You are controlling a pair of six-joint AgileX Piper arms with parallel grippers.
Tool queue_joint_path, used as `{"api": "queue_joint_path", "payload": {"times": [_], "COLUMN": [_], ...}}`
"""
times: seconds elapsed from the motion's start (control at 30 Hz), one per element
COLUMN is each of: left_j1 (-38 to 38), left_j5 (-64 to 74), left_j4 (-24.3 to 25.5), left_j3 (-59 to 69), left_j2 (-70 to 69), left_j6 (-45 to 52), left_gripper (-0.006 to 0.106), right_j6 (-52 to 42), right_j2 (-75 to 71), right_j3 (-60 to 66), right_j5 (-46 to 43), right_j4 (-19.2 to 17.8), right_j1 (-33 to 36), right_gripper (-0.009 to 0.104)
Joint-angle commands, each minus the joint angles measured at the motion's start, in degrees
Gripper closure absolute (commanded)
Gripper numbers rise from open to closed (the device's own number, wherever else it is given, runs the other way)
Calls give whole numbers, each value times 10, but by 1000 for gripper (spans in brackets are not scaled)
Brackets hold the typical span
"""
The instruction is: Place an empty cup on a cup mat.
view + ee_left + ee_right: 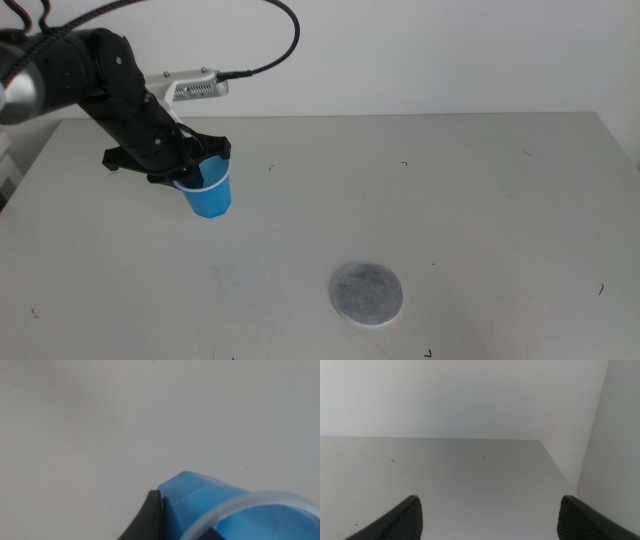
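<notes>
table [450,190]: pale grey, matte, few dark specks | wall [450,50]: plain white, 12 o'clock | light: soft, even, faint shadows

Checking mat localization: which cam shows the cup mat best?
Middle view. The cup mat lies whole and unobstructed on the table, apart from the cup held by the left gripper. Left wrist view shows only cup and table, no mat. Right wrist view, open right gripper, shows no mat.

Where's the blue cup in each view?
Middle view: cup left of centre, held at the rim by the left gripper.
Left wrist view: cup at lower right, beside a dark jaw.
Right wrist view: not in it; right gripper open.
Shared landmark: the table.
</notes>
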Motion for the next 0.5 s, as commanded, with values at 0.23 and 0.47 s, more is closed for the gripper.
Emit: {"api": "queue_joint_path", "payload": {"times": [0.23, 0.47], "left_j1": [-20, -83], "left_j5": [92, 126], "left_j4": [-4, 18], "left_j3": [-17, -17], "left_j2": [-152, -179], "left_j6": [-35, -59], "left_gripper": [101, 101], "right_j6": [-3, -3], "right_j2": [-15, -15], "right_j3": [-5, -5], "right_j5": [-43, -43], "right_j4": [-8, -8], "right_j1": [0, 0], "right_gripper": [1, 1]}}
